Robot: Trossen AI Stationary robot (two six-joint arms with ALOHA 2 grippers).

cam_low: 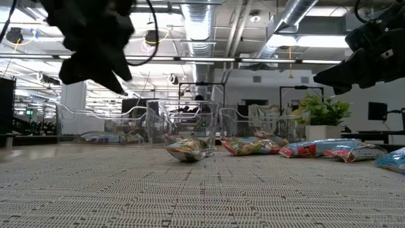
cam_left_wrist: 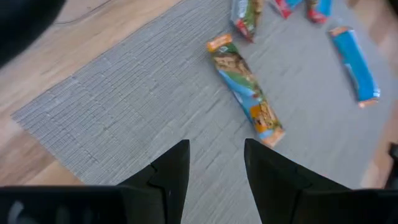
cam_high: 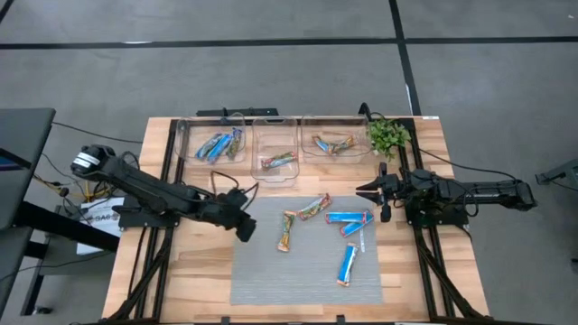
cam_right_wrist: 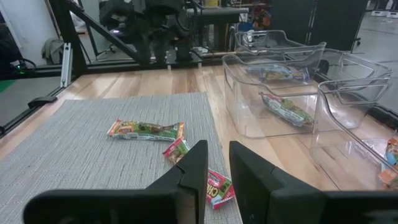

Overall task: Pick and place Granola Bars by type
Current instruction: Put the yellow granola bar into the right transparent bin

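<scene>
On the grey mat (cam_high: pixel 271 271) lie loose Granola Bars. Two are multicoloured (cam_high: pixel 287 230) (cam_high: pixel 314 208), two are blue with red ends (cam_high: pixel 348 218), and one is blue (cam_high: pixel 347 264). My left gripper (cam_high: pixel 246 227) hangs open above the mat's far left part and slants down. Nothing is between its fingers (cam_left_wrist: pixel 216 168). The nearest multicoloured bar (cam_left_wrist: pixel 245 90) lies flat beyond its fingertips. My right gripper (cam_high: pixel 370 191) waits level at the mat's right side. Only a narrow empty gap (cam_right_wrist: pixel 219 168) shows between its fingers.
Three clear bins stand in a row at the table's far edge. The left one (cam_high: pixel 217 144) holds blue bars, the middle one (cam_high: pixel 275 161) a multicoloured bar, and the right one (cam_high: pixel 332 143) two bars. A potted plant (cam_high: pixel 388 135) stands at the far right.
</scene>
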